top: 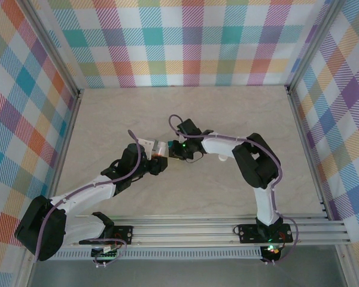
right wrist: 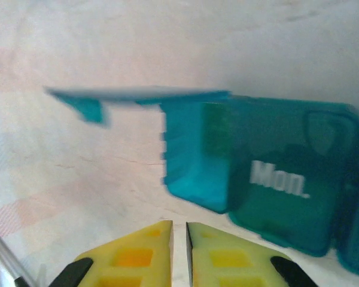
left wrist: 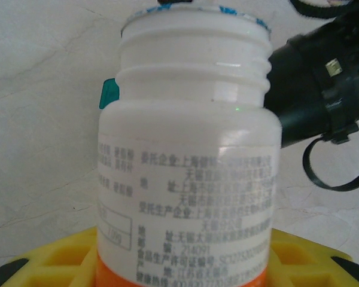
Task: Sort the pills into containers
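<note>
Pastel-checked walls enclose a pale marbled worktop (top: 227,113). From above, the left arm (top: 84,194) and right arm (top: 257,167) both bend inward, their tips close together mid-worktop. The left wrist view adds a white bottle (left wrist: 185,179), screw thread bare and label printed, clamped between the yellow left fingers (left wrist: 299,257). The right wrist view faces the teal containers (right wrist: 275,179) on the worktop just ahead. One lid (right wrist: 137,94) is raised and the next is marked "Mon."; the open compartment's contents are too blurred to tell. The right fingers (right wrist: 143,251) are slightly open, grasping nothing.
</note>
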